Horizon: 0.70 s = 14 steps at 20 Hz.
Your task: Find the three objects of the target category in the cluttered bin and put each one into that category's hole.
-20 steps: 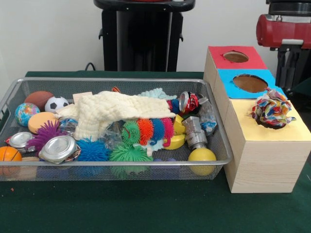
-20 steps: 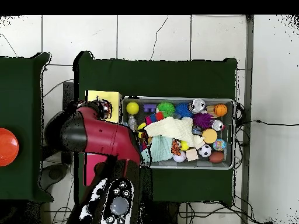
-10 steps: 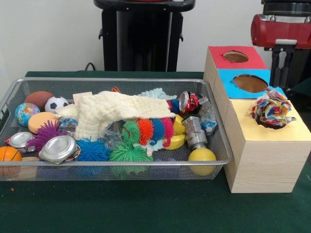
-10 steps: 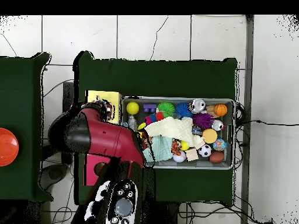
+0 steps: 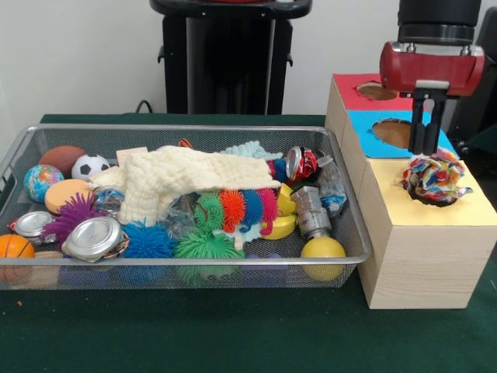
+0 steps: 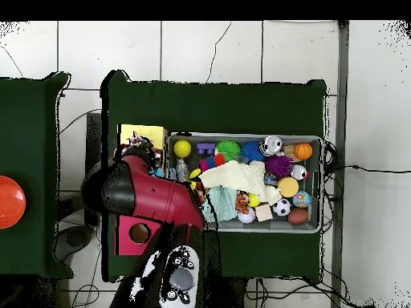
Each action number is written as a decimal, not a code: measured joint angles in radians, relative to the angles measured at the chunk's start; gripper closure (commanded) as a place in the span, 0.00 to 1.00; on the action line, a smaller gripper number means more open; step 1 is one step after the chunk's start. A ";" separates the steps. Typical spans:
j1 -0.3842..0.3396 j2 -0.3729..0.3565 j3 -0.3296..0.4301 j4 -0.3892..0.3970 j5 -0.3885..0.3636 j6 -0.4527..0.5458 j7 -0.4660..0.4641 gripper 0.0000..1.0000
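A multicoloured rag ball (image 5: 435, 177) sits in the hole of the yellow-topped box section (image 5: 466, 211), sticking out above the rim. My gripper (image 5: 426, 150) hangs just above and behind it, over the edge of the blue section (image 5: 365, 128), shut and holding nothing. In the wire bin (image 5: 194, 128) a cream knitted cloth (image 5: 186, 180) lies across the clutter, with a pale teal cloth (image 5: 252, 149) behind it. In the overhead view the red arm (image 6: 148, 192) covers the gripper; the rag ball (image 6: 138, 146) shows at its tip.
The bin also holds spiky balls (image 5: 206, 245), a yellow ball (image 5: 322, 249), sports balls (image 5: 90, 165), crushed cans (image 5: 93, 238) and a red can (image 5: 303, 163). The red box section (image 5: 345, 85) with its hole stands furthest back. An orange disc (image 6: 10, 202) lies on the side table.
The arm has swung left in the front view, bringing the gripper from the right edge to above the rag ball. The rag ball and the bin's contents have not moved.
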 measured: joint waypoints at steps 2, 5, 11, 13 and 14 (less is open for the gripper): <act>-0.003 0.008 0.008 0.011 0.000 -0.030 0.000 1.00; -0.003 0.027 0.017 0.021 0.001 -0.064 0.000 1.00; 0.006 0.059 0.022 0.024 0.021 -0.091 0.000 1.00; 0.010 0.066 0.022 0.024 0.029 -0.093 0.000 1.00; 0.014 0.071 0.022 0.024 0.037 -0.093 0.000 1.00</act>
